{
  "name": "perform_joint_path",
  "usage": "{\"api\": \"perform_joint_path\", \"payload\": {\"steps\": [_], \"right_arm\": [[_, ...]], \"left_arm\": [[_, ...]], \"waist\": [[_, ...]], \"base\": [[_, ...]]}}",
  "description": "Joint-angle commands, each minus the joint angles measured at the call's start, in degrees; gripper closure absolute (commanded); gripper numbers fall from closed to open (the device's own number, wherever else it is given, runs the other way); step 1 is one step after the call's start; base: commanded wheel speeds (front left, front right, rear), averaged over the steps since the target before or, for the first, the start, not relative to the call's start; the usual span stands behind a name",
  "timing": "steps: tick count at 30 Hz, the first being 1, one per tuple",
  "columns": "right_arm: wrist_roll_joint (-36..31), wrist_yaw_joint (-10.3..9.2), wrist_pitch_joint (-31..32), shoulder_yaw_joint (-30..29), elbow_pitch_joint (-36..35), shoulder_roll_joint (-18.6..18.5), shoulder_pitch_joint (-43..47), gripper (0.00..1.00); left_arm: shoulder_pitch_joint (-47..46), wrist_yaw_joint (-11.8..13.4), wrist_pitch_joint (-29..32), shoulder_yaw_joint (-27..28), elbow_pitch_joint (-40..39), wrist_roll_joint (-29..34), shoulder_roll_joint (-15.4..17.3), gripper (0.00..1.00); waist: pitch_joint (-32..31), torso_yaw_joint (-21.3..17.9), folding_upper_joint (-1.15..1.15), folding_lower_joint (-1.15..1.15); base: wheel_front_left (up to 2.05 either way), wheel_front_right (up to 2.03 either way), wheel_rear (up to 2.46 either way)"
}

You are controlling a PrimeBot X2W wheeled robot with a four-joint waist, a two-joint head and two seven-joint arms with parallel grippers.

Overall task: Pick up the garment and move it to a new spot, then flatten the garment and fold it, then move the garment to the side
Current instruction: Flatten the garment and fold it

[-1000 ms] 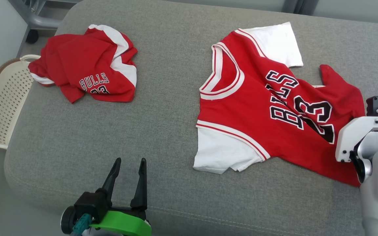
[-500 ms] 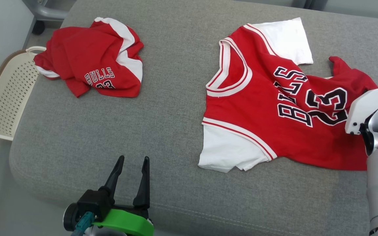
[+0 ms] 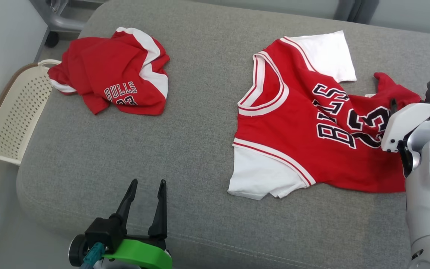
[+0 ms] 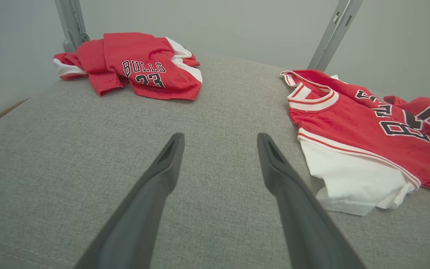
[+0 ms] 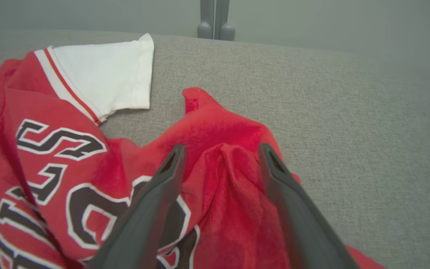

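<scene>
**Head view:** Bulls "23" jersey point(image 3: 304, 123) lies face-up on the right half of the grey cushion point(image 3: 144, 130). It's well apart from a 2nd crumpled red garment point(image 3: 114, 71) far left, by the cream basket point(image 3: 9, 112). Long axis runs L–R across the view, hem end slightly nearer. Collar points twd robot's left, hem twd the right arm point(image 3: 427, 179). One white sleeve far, one near. Left gripper point(image 3: 147, 182) sits low at the front edge, fingers apart, empty.

**Left wrist view:** fingers point(image 4: 162, 168) spread over bare cushion, no cloth touched.

**Right wrist view:** right gripper point(image 5: 220, 147) has fingers apart, straddling a rucked ridge of red hem cloth, not pinching it.

Looks like the flatten step, w/ hem end bunched. Next prob needs a pinch on the hem corner & a pull away from the collar, left gripper anchoring the near sleeve.
</scene>
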Motion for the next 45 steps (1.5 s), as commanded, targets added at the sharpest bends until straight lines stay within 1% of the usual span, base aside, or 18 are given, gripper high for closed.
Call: {"api": "perform_joint_path", "payload": {"steps": [1, 3, 7, 12, 14, 18, 19, 20, 23, 25, 28, 33, 35, 37, 41, 45], "right_arm": [[0.12, -0.08, -0.64, -0.22, 0.23, -0.37, 0.74, 0.00], [1.09, -0.08, -2.53, -0.48, 0.47, -0.18, 1.90, 0.00], [5.16, -0.08, -6.17, -1.67, -0.09, 0.70, 4.36, 0.00], [9.46, -0.08, -9.44, -3.49, -3.58, 1.92, 8.80, 0.00], [13.11, -0.07, -11.13, -3.28, -5.83, 2.27, 11.95, 0.00], [20.56, -0.07, -14.25, 0.66, -6.86, 2.33, 16.12, 0.00], [20.56, -0.07, -14.25, 0.66, -6.86, 2.33, 16.12, 0.00], [24.07, -0.07, -16.23, 3.05, -7.73, 2.33, 18.33, 0.00], [28.11, -0.06, -18.03, 7.79, -9.58, 2.39, 22.04, 0.00], [29.72, -0.06, -18.97, 12.15, -11.96, 2.43, 24.82, 0.00], [30.60, -0.06, -19.85, 17.95, -16.55, 2.35, 29.27, 0.00], [29.54, -0.06, -20.06, 24.09, -24.70, 2.39, 35.65, 0.00], [28.88, -0.06, -19.32, 26.56, -27.76, 2.39, 37.88, 0.00], [27.23, -0.06, -18.36, 28.76, -30.57, 2.34, 40.05, 0.00], [25.27, -0.06, -15.98, 30.74, -35.06, 2.34, 43.77, 0.00], [23.76, -0.06, -13.59, 31.87, -37.02, 2.35, 46.12, 0.00]], "left_arm": [[0.61, 0.31, -0.03, 0.30, 0.07, 0.33, 0.07, 0.00], [1.23, 0.64, -0.03, 0.86, 0.16, 0.43, 0.07, 0.00], [2.14, 1.34, -0.03, 2.40, 0.26, 0.33, 0.14, 0.00], [3.78, 2.51, -0.03, 4.19, -0.18, -0.77, 0.14, 0.00], [4.65, 3.43, -0.03, 4.93, 0.37, -2.19, 0.13, 0.00], [5.04, 4.84, 0.28, 5.99, 1.15, -3.64, 0.12, 0.00], [5.04, 4.84, 0.28, 5.99, 1.15, -3.64, 0.12, 0.00], [5.22, 5.84, 0.94, 6.84, 1.59, -4.50, 0.11, 0.00], [5.39, 6.49, 1.70, 7.68, 1.76, -5.12, 0.72, 0.00], [5.58, 6.65, 2.22, 8.03, 1.64, -5.41, 1.26, 0.00], [5.76, 6.58, 2.68, 8.26, 1.28, -5.41, 2.07, 0.00], [6.11, 6.40, 2.52, 7.65, 0.79, -3.74, 4.04, 0.00], [6.23, 6.02, 2.73, 6.97, 0.71, -2.74, 4.94, 0.00], [6.05, 4.96, 2.84, 5.98, 0.79, -1.89, 6.01, 0.00], [5.92, 3.59, 3.26, 4.95, 1.24, -1.48, 7.16, 0.00], [6.80, 3.34, 3.11, 4.99, 1.49, -1.91, 7.76, 0.00]], "waist": [[-1.39, -0.72, 0.00, 0.00], [-2.85, -1.53, 0.00, 0.00], [-6.11, -3.56, 0.00, 0.00], [-9.82, -6.19, 0.00, 0.00], [-11.84, -7.46, 0.00, 0.00], [-13.60, -8.94, 0.00, 0.00], [-13.60, -8.94, 0.00, 0.00], [-14.15, -9.82, 0.00, 0.00], [-14.90, -10.98, 0.00, 0.00], [-15.30, -11.63, 0.00, 0.00], [-15.90, -12.46, 0.00, 0.00], [-16.86, -13.31, 0.00, 0.00], [-17.20, -13.68, 0.00, 0.00], [-17.40, -13.89, 0.00, 0.00], [-17.87, -14.11, 0.00, 0.00], [-18.23, -14.30, 0.00, 0.00]], "base": [[0.00, 0.00, 0.00], [0.00, 0.00, 0.00], [0.00, 0.00, 0.00], [0.00, 0.00, 0.00], [0.00, 0.00, 0.00], [0.00, 0.00, 0.00], [0.00, 0.00, 0.00], [0.00, 0.00, 0.00], [0.00, 0.00, 0.00], [0.00, 0.00, 0.00], [0.00, 0.00, 0.00], [0.00, 0.00, 0.00], [0.00, 0.00, 0.00], [0.00, 0.00, 0.00], [0.00, 0.00, 0.00], [0.00, 0.00, 0.00]]}}
